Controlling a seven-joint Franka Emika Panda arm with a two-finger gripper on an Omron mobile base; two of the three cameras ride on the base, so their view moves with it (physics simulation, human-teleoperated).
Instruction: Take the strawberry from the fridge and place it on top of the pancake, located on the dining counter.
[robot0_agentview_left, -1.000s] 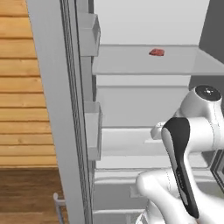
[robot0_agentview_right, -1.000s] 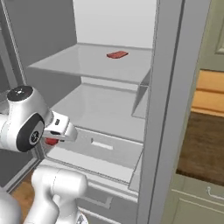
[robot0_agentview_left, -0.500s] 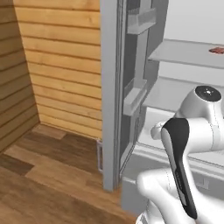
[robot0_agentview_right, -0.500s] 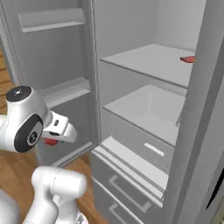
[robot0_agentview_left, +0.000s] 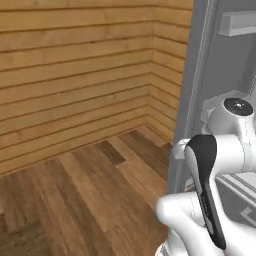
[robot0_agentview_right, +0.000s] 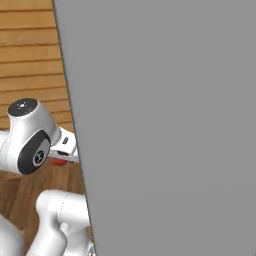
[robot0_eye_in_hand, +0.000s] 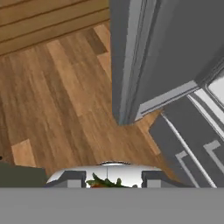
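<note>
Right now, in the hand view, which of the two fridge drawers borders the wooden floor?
The left drawer of the pair: its dark grey front meets the floor directly. The other drawer lies beyond it, toward the right edge of the view.

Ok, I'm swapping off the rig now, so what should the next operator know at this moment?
Gripper: shut on the strawberry; its green leaves and red flesh show between the fingertips.
Fridge: door open, right beside the arm; lower drawers in the hand view.
Done: berry picked.
Left: drive to the dining counter, find the pancake, set the berry on top.
</note>
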